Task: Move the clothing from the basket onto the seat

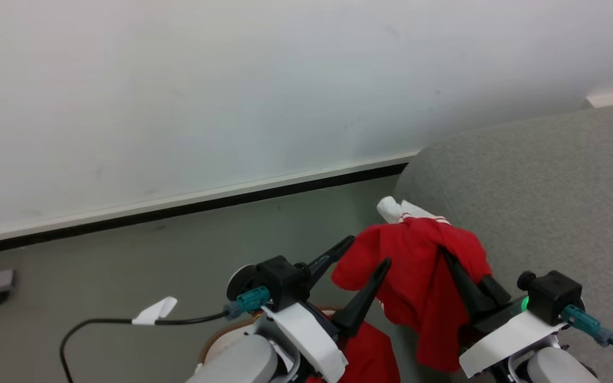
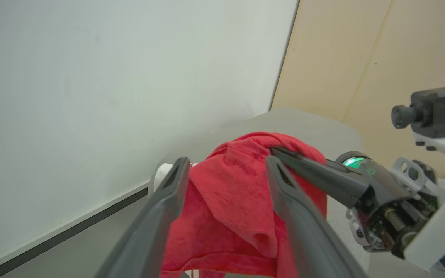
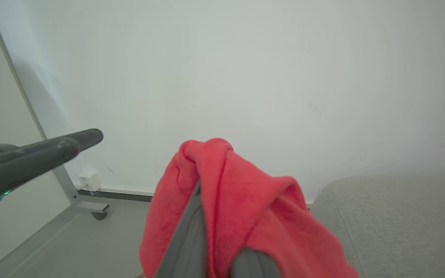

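Head view gives the upper half of the frame to a pale blank wall (image 1: pixel 179 80), with a grey floor (image 1: pixel 125 255) below it at left. The large light grey fabric-upholstered sofa (image 1: pixel 551 175) takes the right side, from the upper right corner down to the lower right.

Against its rounded left edge hangs the soft bright red fabric garment with a white striped sleeve (image 1: pixel 418 266). It is lifted clear of the small white plastic basket with a tan rim (image 1: pixel 206 346), which peeks out at lower centre behind the left arm. More red cloth (image 1: pixel 370 356) sits just right of that rim, probably inside the basket.

The right end effector (image 1: pixel 445 254) has its 2 fingers pressed together on a fold near the garment's top, so the cloth drapes from that 1 pinch, its long axis running top to bottom of the frame. The left end effector (image 1: pixel 369 250) is spread wide, its fingers straddling the garment's left edge and clamping nothing.

The sofa lies to the right of the garment and further up the frame, and the right arm is the nearer one. I judge the coming move to be a carry that way, over the cushion.
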Robot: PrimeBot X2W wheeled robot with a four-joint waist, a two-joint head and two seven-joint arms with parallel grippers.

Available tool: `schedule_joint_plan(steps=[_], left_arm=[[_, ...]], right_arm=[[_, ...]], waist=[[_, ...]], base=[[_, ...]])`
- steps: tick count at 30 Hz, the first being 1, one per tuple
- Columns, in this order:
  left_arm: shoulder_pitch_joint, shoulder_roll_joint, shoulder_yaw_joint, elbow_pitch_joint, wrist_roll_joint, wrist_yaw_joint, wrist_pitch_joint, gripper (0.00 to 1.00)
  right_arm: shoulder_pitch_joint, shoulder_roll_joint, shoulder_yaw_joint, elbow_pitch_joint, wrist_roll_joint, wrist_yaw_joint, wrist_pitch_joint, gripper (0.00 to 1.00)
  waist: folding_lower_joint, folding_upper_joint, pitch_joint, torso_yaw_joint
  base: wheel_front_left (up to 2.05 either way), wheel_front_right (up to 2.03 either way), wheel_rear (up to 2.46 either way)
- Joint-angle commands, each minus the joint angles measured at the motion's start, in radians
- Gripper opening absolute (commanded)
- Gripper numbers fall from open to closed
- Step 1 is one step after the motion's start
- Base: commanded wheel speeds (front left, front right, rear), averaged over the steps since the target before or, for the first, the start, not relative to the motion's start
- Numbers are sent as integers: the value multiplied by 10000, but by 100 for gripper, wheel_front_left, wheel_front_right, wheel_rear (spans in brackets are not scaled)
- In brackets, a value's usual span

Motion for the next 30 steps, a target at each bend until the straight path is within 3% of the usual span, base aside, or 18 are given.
schedule_joint_plan(steps=[1,9,17,30], left_arm=[[-23,89,64,48,126,-6,-66,100],[-184,30,197,183,271,-93,-149,100],[-12,-28,318,323,363,-189,-146,100],[88,-154,551,165,879,-292,-151,100]], right_arm=[[47,-134,-143,-150,-63,-22,0,0],[179,-178,-795,-645,-372,-22,0,0],[325,-80,-1009,-957,-506,-22,0,0],[257,-271,-1356,-1051,-552,-22,0,0]], waist=[[0,-1,287,-816],[0,-1,659,-2096],[0,-1,700,-2892],[0,-1,843,-3193]], base=[[0,0,0],[0,0,0],[0,0,0],[0,0,0]])
